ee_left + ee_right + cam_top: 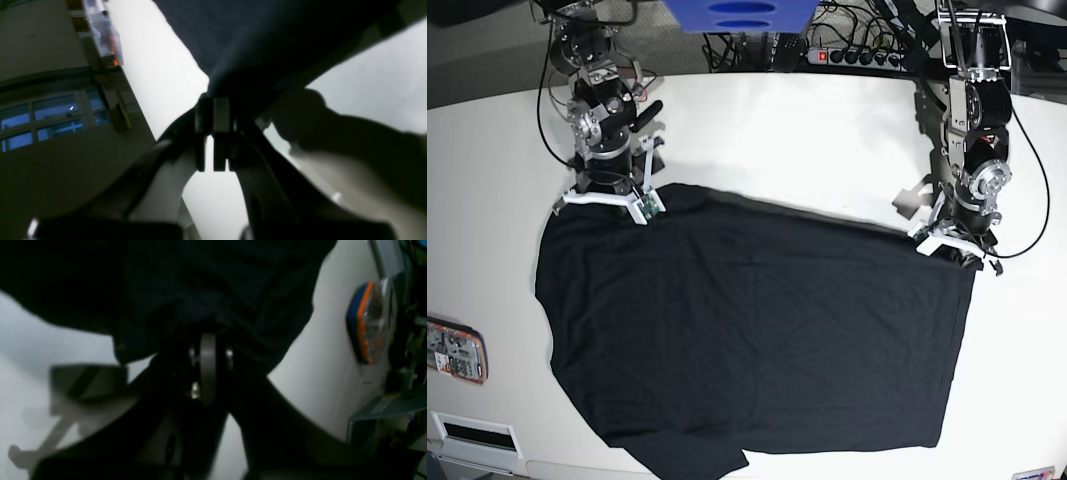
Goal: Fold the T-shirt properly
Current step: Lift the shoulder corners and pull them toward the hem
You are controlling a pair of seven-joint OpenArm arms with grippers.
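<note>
Left gripper: jaws pinched together w/ a bunch of dark cloth caught between them, i.e. clamped on the plain black short-sleeved soft cloth T-shirt. Right gripper: same, jaws closed to a slit, black fabric gathered right at the tips. In the base view the left gripper sits at the shirt's far corner on that view's right, the right gripper at the far corner on the view's left.

T-shirt lies spread mostly flat on the white round-edged table, near edge reaching the table's front; a small flap hangs at the bottom near the front edge.

Step in hand, I'd judge: both far corners gripped, ready to carry that edge toward the near edge. To do well: lift both corners evenly, keep the edge taut btw. the arms, move in parallel so no diagonal creases, lay edge on edge.

Pose: both arms stand near upright from their bases at the table's back, wrists bent down, tips holding the cloth's far edge up off the table.
</note>
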